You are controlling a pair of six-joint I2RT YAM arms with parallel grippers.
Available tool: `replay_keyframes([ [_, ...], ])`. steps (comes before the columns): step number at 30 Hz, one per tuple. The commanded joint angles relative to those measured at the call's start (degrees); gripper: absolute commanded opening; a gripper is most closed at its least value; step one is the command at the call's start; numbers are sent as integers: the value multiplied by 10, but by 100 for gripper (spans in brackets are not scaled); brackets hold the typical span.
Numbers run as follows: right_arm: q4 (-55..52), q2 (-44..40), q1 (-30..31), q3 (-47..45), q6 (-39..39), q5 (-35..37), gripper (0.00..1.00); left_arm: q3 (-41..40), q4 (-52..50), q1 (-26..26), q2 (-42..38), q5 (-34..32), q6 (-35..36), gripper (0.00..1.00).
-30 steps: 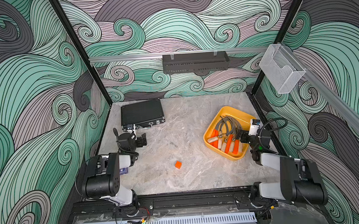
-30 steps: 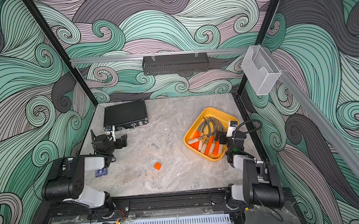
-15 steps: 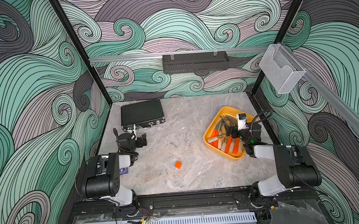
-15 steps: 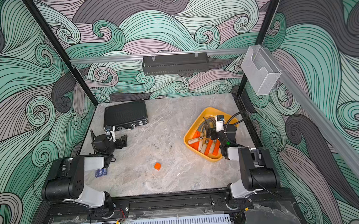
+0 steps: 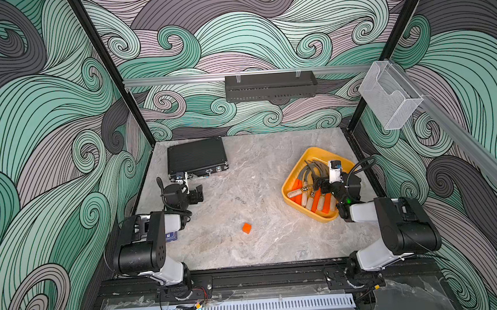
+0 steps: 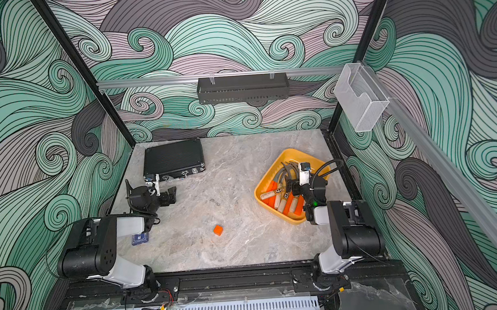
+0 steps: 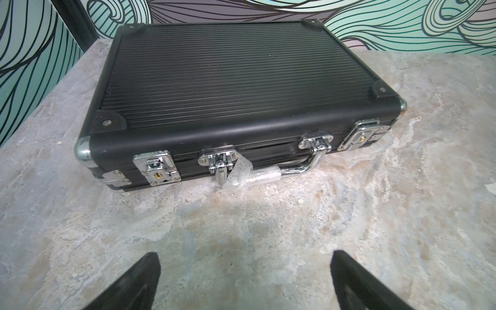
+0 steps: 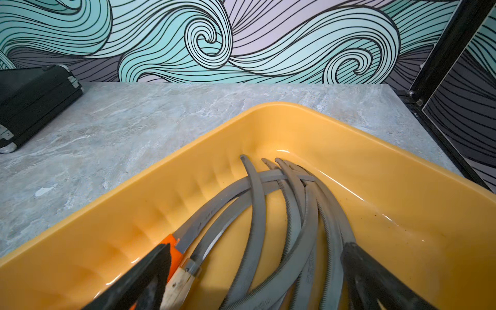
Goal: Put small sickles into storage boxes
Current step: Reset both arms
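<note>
we are hovering our right tool (image 8: 256, 248), spread open, over the shallow yellow plastic tray (image 8: 362, 161).
the small sickles (image 8: 259, 204), curved grey blades with orange or pale wooden handles, are lying piled inside it; our left tool (image 7: 243, 256) is gaping empty before the black ribbed case (image 7: 228, 80).

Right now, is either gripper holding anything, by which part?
Nothing. The left gripper hangs open before the black case; the right gripper, open, over the sickles.
</note>
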Motion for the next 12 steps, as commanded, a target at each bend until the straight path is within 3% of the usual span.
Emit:
replay_keyframes([
  [1, 0, -2, 2, 2, 5, 15, 100, 18, -2, 5, -7, 7, -3, 99],
  [12, -1, -1, 4, 3, 3, 18, 99, 18, -2, 5, -7, 7, -4, 98],
])
